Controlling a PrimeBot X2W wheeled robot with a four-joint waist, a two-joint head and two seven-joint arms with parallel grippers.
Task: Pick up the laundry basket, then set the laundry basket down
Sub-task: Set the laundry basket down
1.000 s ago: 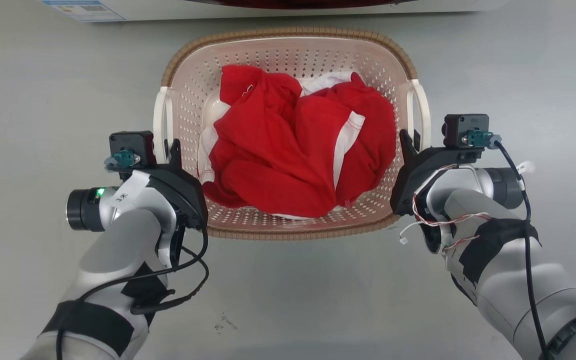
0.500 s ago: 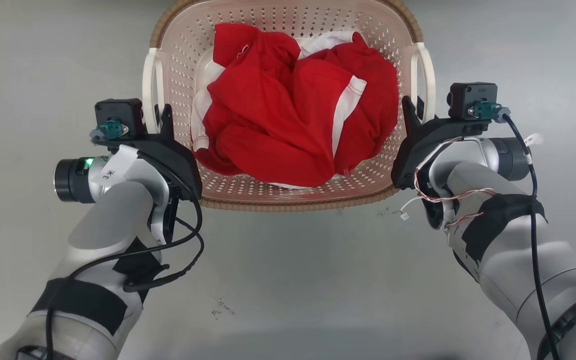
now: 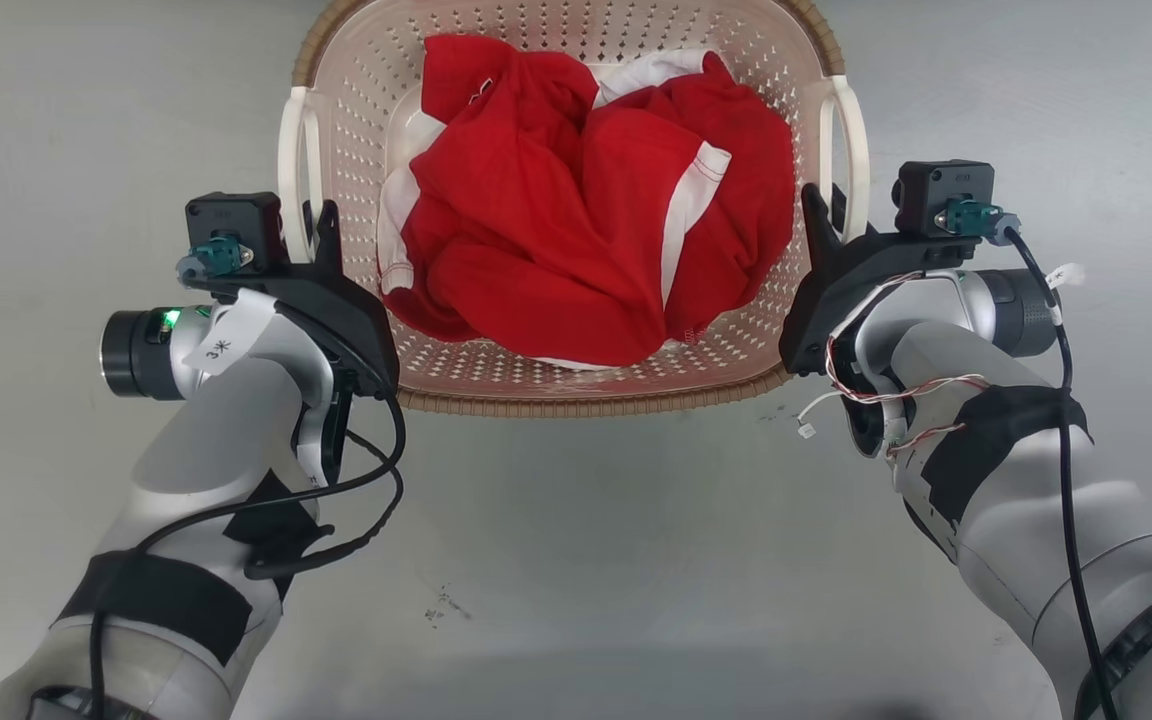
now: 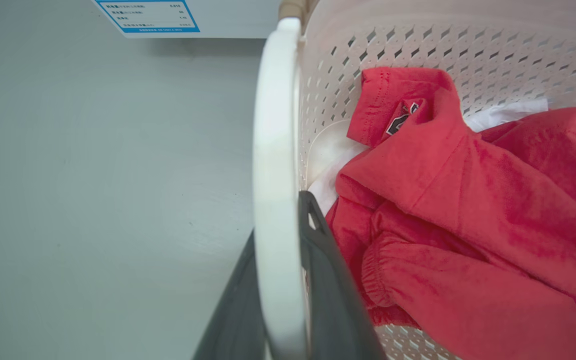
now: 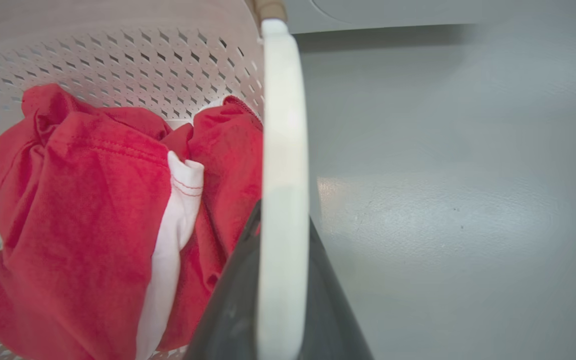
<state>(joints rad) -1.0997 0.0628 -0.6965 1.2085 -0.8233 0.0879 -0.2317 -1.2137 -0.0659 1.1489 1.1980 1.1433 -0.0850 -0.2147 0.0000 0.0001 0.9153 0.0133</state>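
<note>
The laundry basket (image 3: 586, 403), pale pink, perforated and brown-rimmed, hangs between my two arms with red and white clothes (image 3: 576, 210) heaped inside. My left gripper (image 3: 308, 225) is shut on the basket's white left handle (image 3: 288, 160). The left wrist view shows that handle (image 4: 274, 150) running up between the dark fingers of the left gripper (image 4: 278, 217). On the opposite side my right gripper (image 3: 821, 205) is shut on the right handle (image 3: 851, 140). From the right wrist, the white bar (image 5: 282, 150) sits clamped in the right gripper (image 5: 284, 215).
Grey floor (image 3: 576, 560) lies under and around the basket, with a few small dark specks (image 3: 441, 600) in front of me. A white appliance with a blue-edged label (image 4: 145, 15) stands beyond the basket's far end; its lower edge (image 5: 393, 10) also appears from the right wrist.
Both arms and the basket have moved together and the basket looks larger in the head view. The camera has also shifted, and the white appliance at the top has left the picture.
</note>
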